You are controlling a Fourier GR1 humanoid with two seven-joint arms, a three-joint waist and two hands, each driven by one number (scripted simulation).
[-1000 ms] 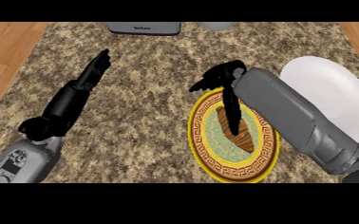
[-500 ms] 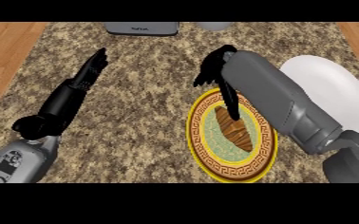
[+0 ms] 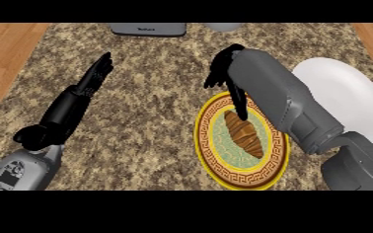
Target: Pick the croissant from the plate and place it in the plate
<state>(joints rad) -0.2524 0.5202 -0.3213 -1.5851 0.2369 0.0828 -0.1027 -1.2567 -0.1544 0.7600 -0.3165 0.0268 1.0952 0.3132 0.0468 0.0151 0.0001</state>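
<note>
A brown croissant point(image 3: 244, 134) lies lengthwise on the patterned plate with a yellow rim point(image 3: 202, 150), right of the counter's middle. My right hand point(image 3: 226, 72) hangs over the plate's far edge, open, its fingers point(image 3: 239, 104) pointing down and ending at the croissant's far tip without closing round it. The grey right forearm crosses the plate's right side and hides part of its rim. A plain white plate point(image 3: 341, 93) sits further right, partly behind that forearm. My left hand point(image 3: 96, 76) rests open on the counter at the left, fingers straight.
A grey appliance point(image 3: 148, 28) and a pale round object point(image 3: 223, 27) stand at the counter's far edge. Wooden floor shows beyond the left and right ends of the speckled stone counter point(image 3: 153, 128).
My right hand and forearm have shifted toward the far side, uncovering the croissant, which stays on the patterned plate. The left arm has not moved.
</note>
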